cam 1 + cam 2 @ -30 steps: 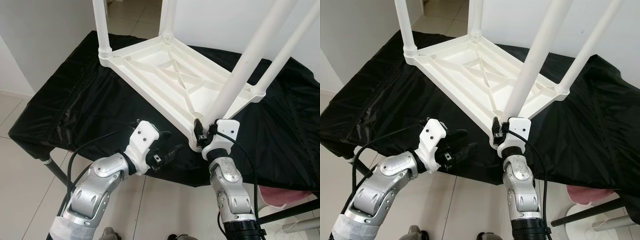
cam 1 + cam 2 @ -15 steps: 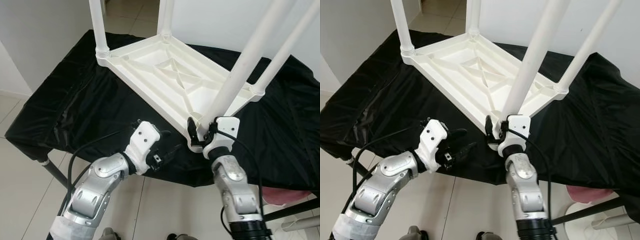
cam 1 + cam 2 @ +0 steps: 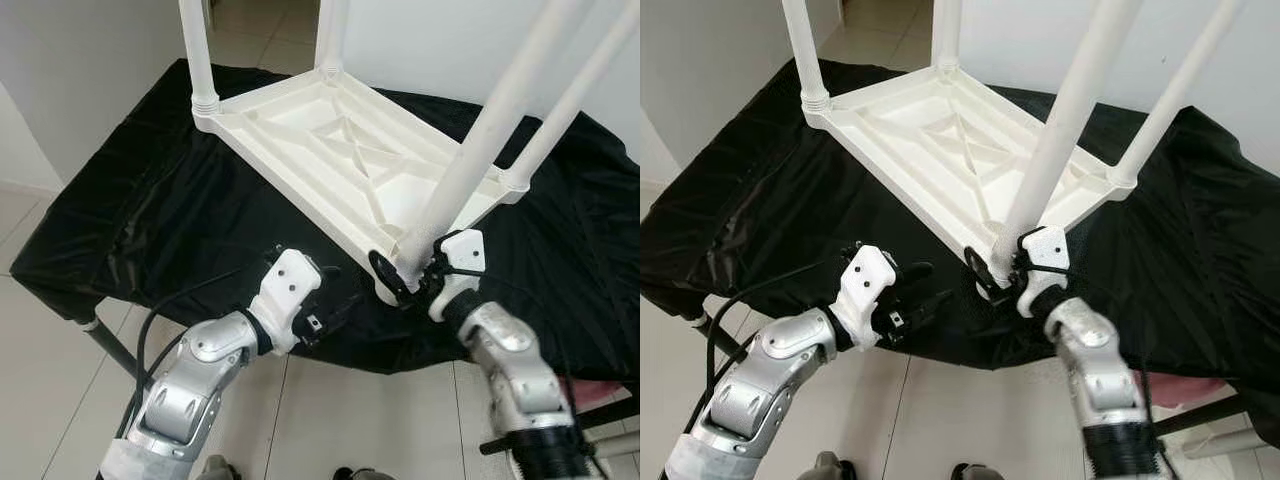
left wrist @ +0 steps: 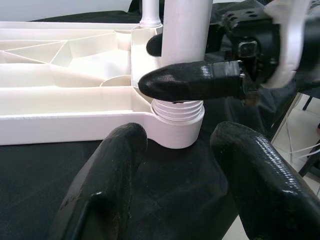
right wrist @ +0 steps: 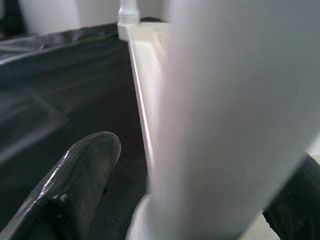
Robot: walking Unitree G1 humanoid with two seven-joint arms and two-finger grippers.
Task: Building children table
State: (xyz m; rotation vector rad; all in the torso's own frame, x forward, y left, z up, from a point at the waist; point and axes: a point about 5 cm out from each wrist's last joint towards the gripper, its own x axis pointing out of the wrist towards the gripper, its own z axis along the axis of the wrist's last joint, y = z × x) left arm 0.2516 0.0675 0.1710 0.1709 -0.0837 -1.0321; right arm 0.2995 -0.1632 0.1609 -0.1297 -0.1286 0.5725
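A white plastic children's table point(image 3: 340, 150) lies upside down on a black cloth point(image 3: 150, 200), its legs pointing up. My right gripper point(image 3: 405, 270) is open around the near leg point(image 3: 480, 140) just above its threaded base, one finger on each side. In the left wrist view, one of the right gripper's fingers point(image 4: 195, 85) crosses the front of that leg above the socket collar point(image 4: 177, 125). My left gripper point(image 3: 340, 290) is open and holds nothing. It hovers at the cloth's front edge, left of that corner and pointing at it.
Three other legs point(image 3: 197, 50) point(image 3: 333, 30) point(image 3: 570, 100) rise from the far and right corners. The cloth-covered work table ends just in front of my arms, with tiled floor point(image 3: 40, 380) below. A pink item point(image 3: 1165, 385) lies under the table at the right. A white wall stands behind.
My right wrist has twisted and swung to the right around the base of the near leg, with its fingers open around the leg. The left gripper has hardly moved.
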